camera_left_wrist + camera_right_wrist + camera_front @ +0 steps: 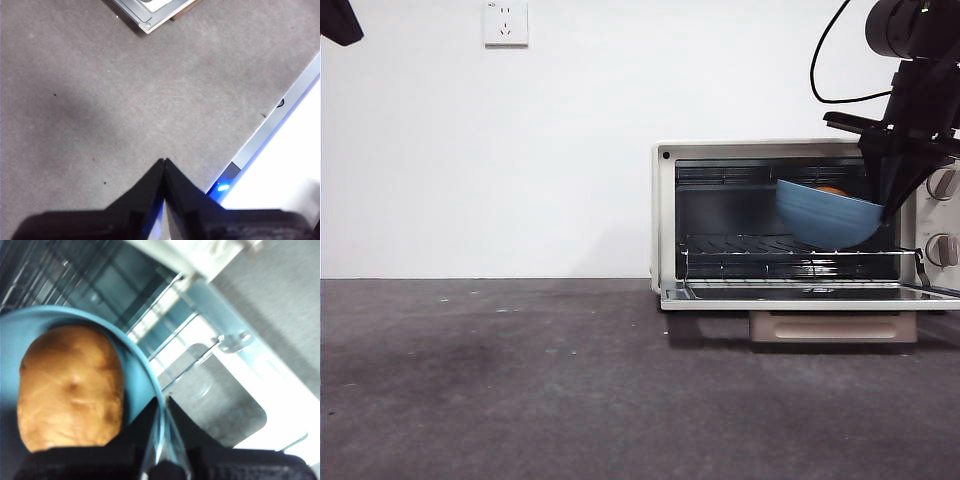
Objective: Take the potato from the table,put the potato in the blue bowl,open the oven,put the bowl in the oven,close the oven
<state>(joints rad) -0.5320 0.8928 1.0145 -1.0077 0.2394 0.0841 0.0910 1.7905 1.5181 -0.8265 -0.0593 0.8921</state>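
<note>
The oven (665, 215) stands at the right with its door (810, 298) folded down flat. Inside the cavity, above the wire rack (770, 252), the blue bowl (825, 218) hangs tilted. My right gripper (888, 205) reaches in from the upper right, shut on the bowl's right rim. The potato (832, 190) shows just over the rim. In the right wrist view the potato (70, 385) lies in the bowl (142, 375), and my right gripper (162, 405) pinches its rim. My left gripper (164, 162) is shut and holds nothing, above the table (125, 90).
The left arm shows as a black tip (340, 22) at the top left corner. Two knobs (942, 183) sit on the oven's right side. A wall socket (506, 22) is on the white wall. A corner of the oven door (150, 15) shows in the left wrist view.
</note>
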